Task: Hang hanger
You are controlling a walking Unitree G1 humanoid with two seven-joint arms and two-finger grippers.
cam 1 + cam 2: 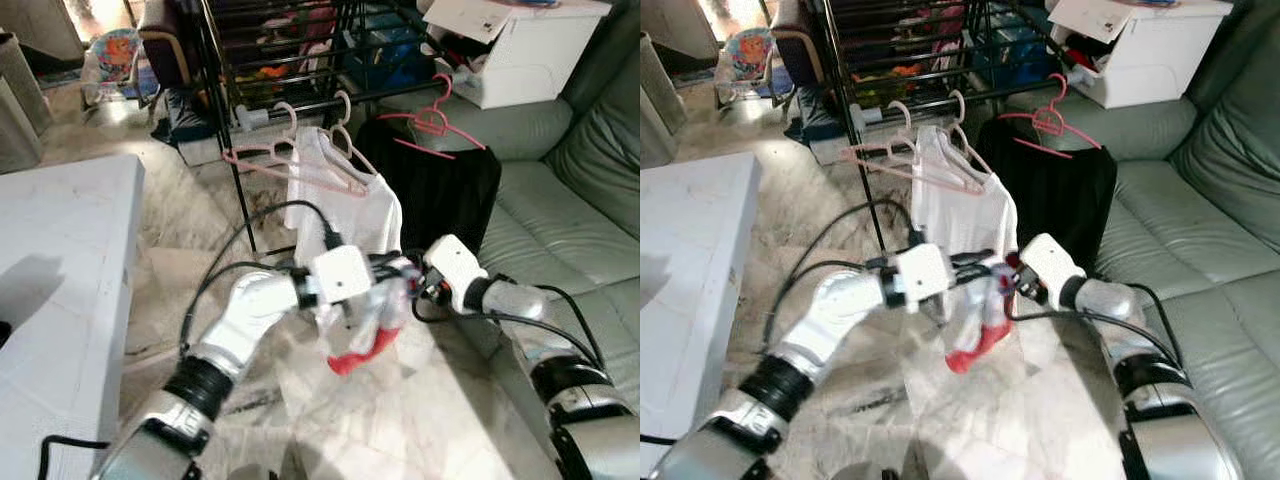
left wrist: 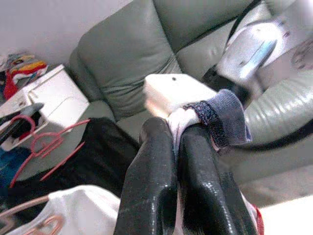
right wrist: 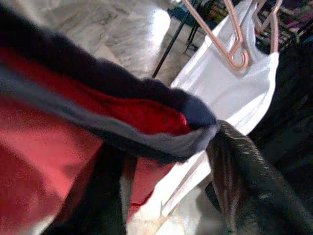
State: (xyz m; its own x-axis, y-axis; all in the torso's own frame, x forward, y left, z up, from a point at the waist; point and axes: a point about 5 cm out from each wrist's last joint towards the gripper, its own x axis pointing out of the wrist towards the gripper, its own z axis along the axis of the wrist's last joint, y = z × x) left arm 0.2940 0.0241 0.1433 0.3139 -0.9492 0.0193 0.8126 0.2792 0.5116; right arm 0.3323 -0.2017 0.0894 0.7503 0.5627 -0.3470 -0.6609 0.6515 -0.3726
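Left gripper (image 2: 171, 142): jaws clamped on white-and-navy cloth of a small garment (image 1: 365, 335), red hem hanging below. Right gripper (image 3: 166, 161) meets the same garment; jaws buried in red and navy fabric, state unreadable. Beyond both, pink hanger (image 1: 345, 160) carries a white shirt (image 1: 345, 215) on the black rack (image 1: 300, 105). No legible writing.

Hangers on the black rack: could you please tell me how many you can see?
3: an empty pink hanger on the robot's left, a pale hanger carrying the white shirt, and a red hanger over the black garment. Others may be hidden.
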